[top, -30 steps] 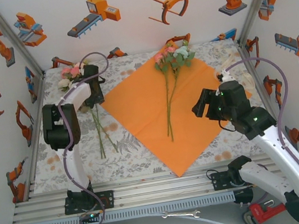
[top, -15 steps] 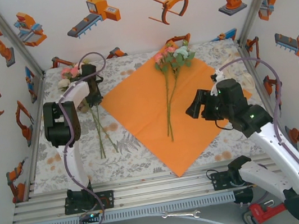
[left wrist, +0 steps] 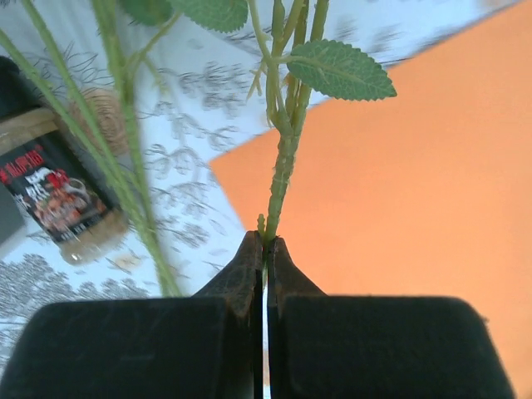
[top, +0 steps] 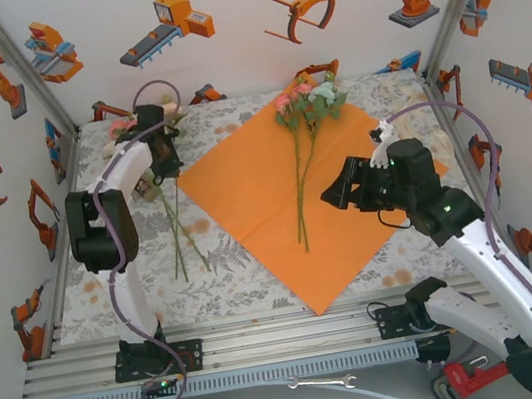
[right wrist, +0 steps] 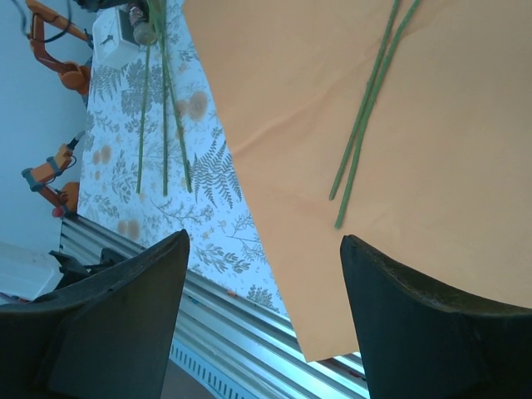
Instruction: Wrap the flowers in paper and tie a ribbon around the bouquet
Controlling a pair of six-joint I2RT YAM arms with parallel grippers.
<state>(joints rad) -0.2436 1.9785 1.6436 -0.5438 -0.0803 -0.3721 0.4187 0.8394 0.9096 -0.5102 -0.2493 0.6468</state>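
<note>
Left gripper (left wrist: 264,246) is pinched shut on one thin flower stem (left wrist: 281,170), held only at the very tips.
Beside the orange paper (left wrist: 416,183), this stem may slip or twist free on lifting, or drag neighbouring stems (left wrist: 125,133); the right gripper (right wrist: 262,241) hangs open, empty.

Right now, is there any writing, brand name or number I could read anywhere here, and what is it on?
Dark label left of the flowers: red lettering, too blurred to read.
Wall stickers: drawings, with no words I can make out.
I can read no other text.
</note>
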